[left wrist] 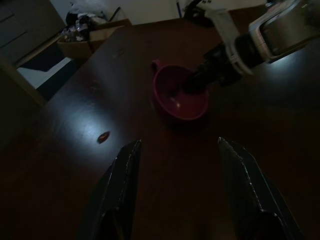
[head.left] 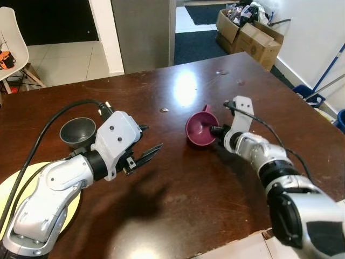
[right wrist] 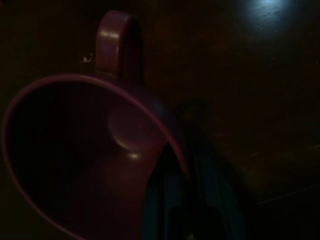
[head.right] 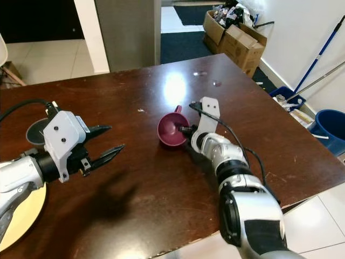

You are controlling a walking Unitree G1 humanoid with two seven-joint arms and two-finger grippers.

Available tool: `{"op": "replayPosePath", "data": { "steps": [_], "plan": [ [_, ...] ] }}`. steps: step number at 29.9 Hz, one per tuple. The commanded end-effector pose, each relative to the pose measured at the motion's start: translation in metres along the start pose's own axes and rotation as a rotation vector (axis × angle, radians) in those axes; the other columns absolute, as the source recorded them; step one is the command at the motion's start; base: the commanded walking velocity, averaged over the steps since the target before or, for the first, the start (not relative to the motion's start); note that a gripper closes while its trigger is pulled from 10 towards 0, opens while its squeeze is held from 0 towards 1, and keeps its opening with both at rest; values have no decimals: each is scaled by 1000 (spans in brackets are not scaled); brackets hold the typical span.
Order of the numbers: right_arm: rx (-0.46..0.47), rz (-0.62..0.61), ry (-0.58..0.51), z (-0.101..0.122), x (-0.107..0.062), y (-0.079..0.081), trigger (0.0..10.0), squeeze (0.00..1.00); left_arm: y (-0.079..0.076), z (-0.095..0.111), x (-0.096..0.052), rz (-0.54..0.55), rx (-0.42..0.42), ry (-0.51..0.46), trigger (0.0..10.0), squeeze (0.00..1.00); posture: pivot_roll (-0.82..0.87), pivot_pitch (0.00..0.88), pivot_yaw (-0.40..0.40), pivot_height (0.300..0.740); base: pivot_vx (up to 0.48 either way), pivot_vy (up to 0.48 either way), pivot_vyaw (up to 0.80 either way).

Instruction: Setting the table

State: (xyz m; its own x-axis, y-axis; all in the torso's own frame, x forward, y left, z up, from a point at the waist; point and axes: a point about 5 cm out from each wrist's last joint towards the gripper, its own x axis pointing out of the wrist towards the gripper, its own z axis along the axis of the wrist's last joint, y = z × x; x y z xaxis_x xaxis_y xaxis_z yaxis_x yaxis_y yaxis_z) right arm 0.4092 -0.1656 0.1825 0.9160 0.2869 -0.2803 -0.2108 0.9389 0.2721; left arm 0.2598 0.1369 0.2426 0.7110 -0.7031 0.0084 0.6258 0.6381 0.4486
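The right end effector (head.left: 215,130) grips the rim of a maroon cup (head.left: 200,128), one black finger inside the bowl and the other outside its wall, closed on the near edge. The cup is tilted on the dark brown desk (head.left: 205,189), its mouth turned toward the left end effector and its handle (head.left: 207,108) on the far side from the gripping fingers. In the right wrist view the cup's pale inner bottom and looped handle sit just ahead of the fingers (right wrist: 172,200), which pinch the rim.

The left end effector (head.left: 144,144) hangs over the desk with its two black fingers spread wide and nothing between them. The cup lies well ahead of its fingertips, in line with the gap, as the left wrist view shows. Just behind this end effector, beside its wrist, stands a grey cup (head.left: 77,131) upright on the desk. Further back under the left arm lies a pale yellow plate (head.left: 16,186), partly covered by the arm.

A small crumb or chip (head.left: 164,110) rests on the desk between the two end effectors, nearer the maroon cup.

Beyond the desk are cardboard boxes (head.left: 249,33) against the wall, a white chair (head.left: 13,43), and a blue bucket (head.right: 328,125) with mop handles beside it. No writing, label or brand can be read on any of these things.
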Motion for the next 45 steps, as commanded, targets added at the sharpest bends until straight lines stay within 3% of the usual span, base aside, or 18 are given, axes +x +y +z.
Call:
{"op": "replayPosePath", "data": {
  "steps": [1, 2, 5, 6, 14, 20, 21, 22, 23, 24, 39, 42, 45],
  "plan": [
    [11, 1, -8, 1, 0, -1, 10000, 325, -5, -1, -1, -16, -16, 8, 10000, 0, 121, 138, 88, 740, 0, 0, 0],
    [-2, -1, -17, 4, 0, -2, 10000, 525, -6, -1, -1, -15, -19, 9, 10000, 0, 122, 140, 87, 740, 0, 0, 0],
    [0, 0, -36, 9, -1, -2, 10000, 565, -7, -2, -1, -11, -23, 11, 10000, 0, 124, 140, 85, 740, 0, 0, 0],
    [14, 0, -48, 12, -1, -3, 10000, 1000, -9, -2, 0, -7, -28, 11, 10000, 0, 125, 140, 84, 740, 0, 0, 0],
    [74, 28, -102, 25, -2, -1, 10000, 1000, -13, -3, 0, -5, -43, 19, 10000, 0, 118, 137, 81, 740, 0, 0, 0],
    [38, 16, -121, 27, -3, -2, 10000, 1000, -14, -3, 1, -3, -46, 18, 10000, 0, 117, 135, 82, 740, 0, 0, 0],
    [42, 16, -123, 27, -3, -2, 10000, 945, -14, -3, 2, -1, -45, 17, 10000, 0, 118, 134, 82, 740, 0, 0, 0],
    [43, 15, -126, 27, -3, -2, 10000, 800, -13, -3, 2, 0, -45, 17, 10000, 0, 118, 134, 82, 740, 0, 0, 0],
    [44, 24, -135, 28, -3, -2, 10000, 478, -13, -3, 2, 1, -45, 17, 10000, 0, 118, 134, 81, 740, 0, 0, 0],
    [47, 35, -153, 31, -3, 0, 10000, 0, -14, -3, 2, 3, -47, 16, 10000, 0, 117, 132, 81, 740, 0, 0, 0],
    [3, 62, -205, 39, -6, -2, 10000, 0, -16, -4, 7, 1, -55, 8, 10000, 0, 95, 112, 84, 740, 0, 0, 0],
    [-157, 68, -180, 34, -5, -1, 10000, 0, -15, -4, 7, 9, -53, 7, 10000, 0, 95, 109, 83, 740, 0, 0, 0],
    [-175, 114, -173, 30, -3, 7, 10000, 0, -13, -5, 9, 39, -53, 7, 10000, 0, 97, 109, 83, 740, 0, 0, 0]
  ]
}}
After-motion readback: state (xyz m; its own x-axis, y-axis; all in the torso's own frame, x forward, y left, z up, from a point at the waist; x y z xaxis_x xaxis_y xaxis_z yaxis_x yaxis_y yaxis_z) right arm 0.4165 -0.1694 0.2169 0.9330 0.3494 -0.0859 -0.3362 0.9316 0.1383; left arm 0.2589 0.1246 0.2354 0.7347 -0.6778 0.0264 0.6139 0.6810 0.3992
